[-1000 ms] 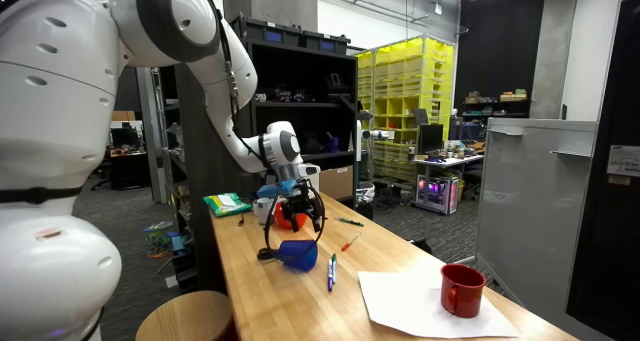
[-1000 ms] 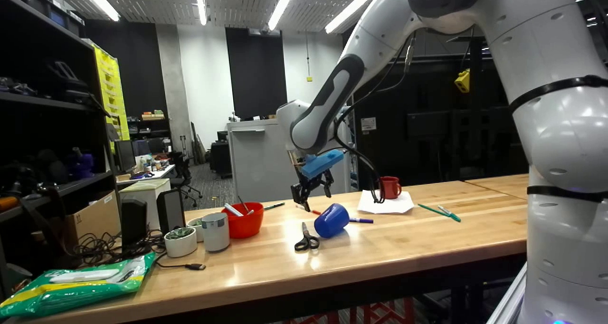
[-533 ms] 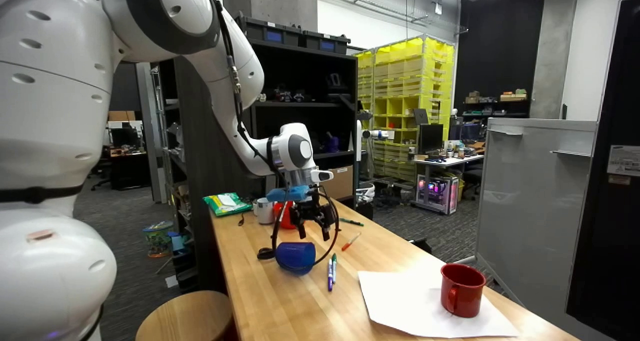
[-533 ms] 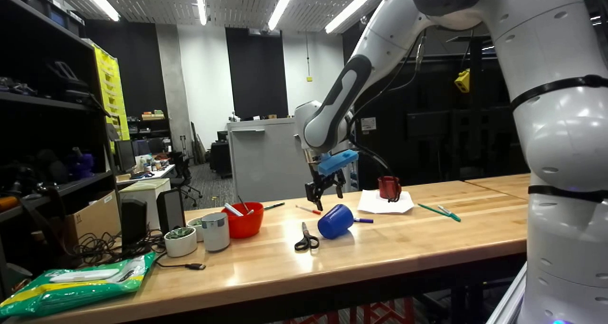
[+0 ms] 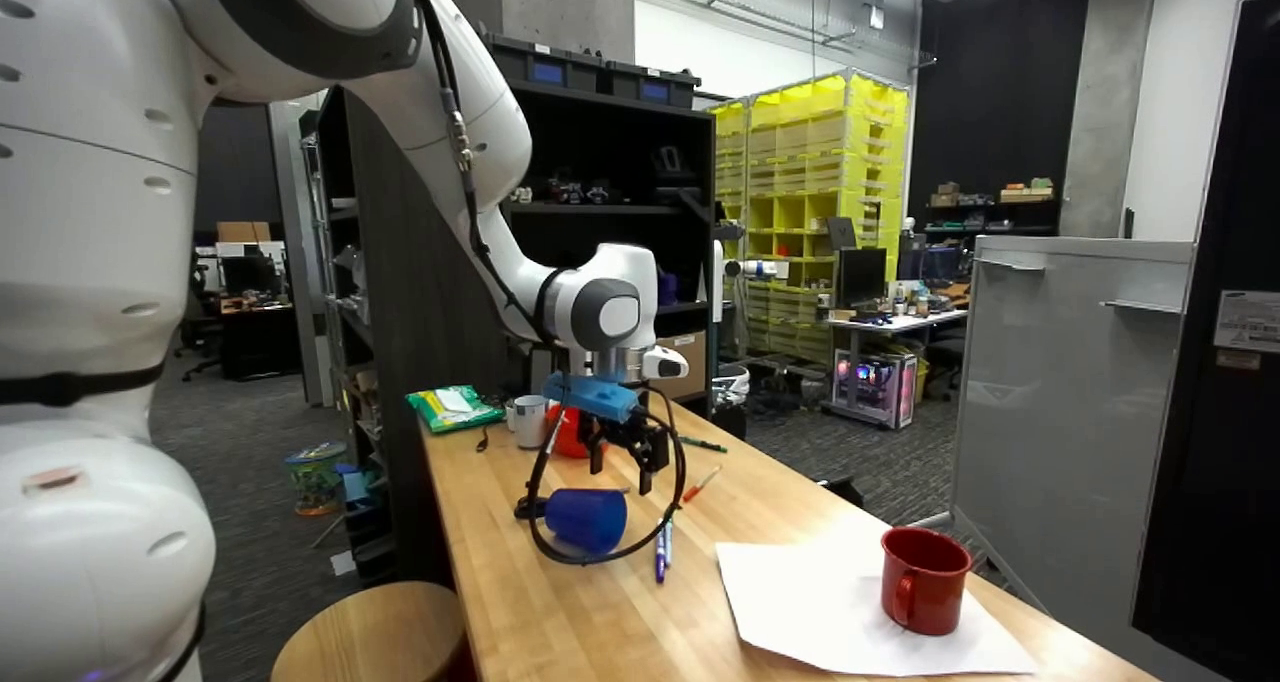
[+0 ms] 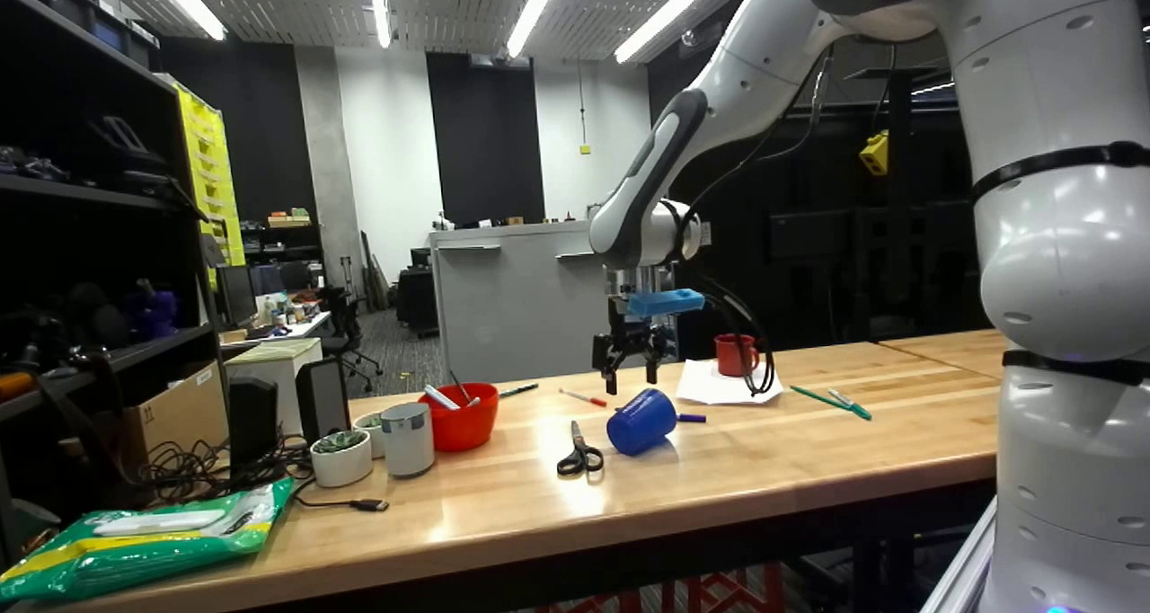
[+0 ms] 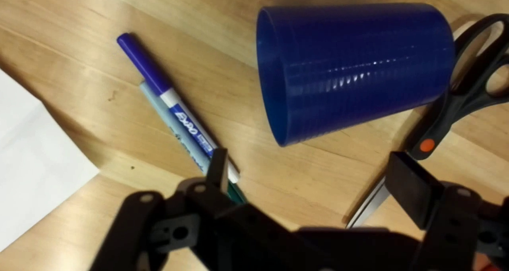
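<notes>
A blue cup [image 7: 358,72] lies on its side on the wooden table, its mouth facing left in the wrist view. My gripper [image 7: 309,157] is open with nothing between its fingers. In both exterior views the gripper [image 6: 632,381] hangs just above the cup [image 6: 641,422], pointing down. Black-handled scissors [image 7: 457,100] lie by the cup's base. A purple-capped Expo marker [image 7: 147,66] and a light blue marker [image 7: 175,124] lie side by side off the cup's mouth. The left fingertip hides part of them in the wrist view.
A red mug [image 5: 926,582] stands on white paper [image 5: 790,602]. A red bowl [image 6: 463,424] holding pens, a grey-white cup [image 6: 409,442] and small potted plants [image 6: 341,458] stand together. An orange marker [image 5: 702,484] and green pens [image 6: 831,401] lie about. The arm's cable loops low beside the cup.
The gripper has moved away from the red bowl to above the blue cup and turned to point straighter down, staying open. The cup has shifted slightly on the table.
</notes>
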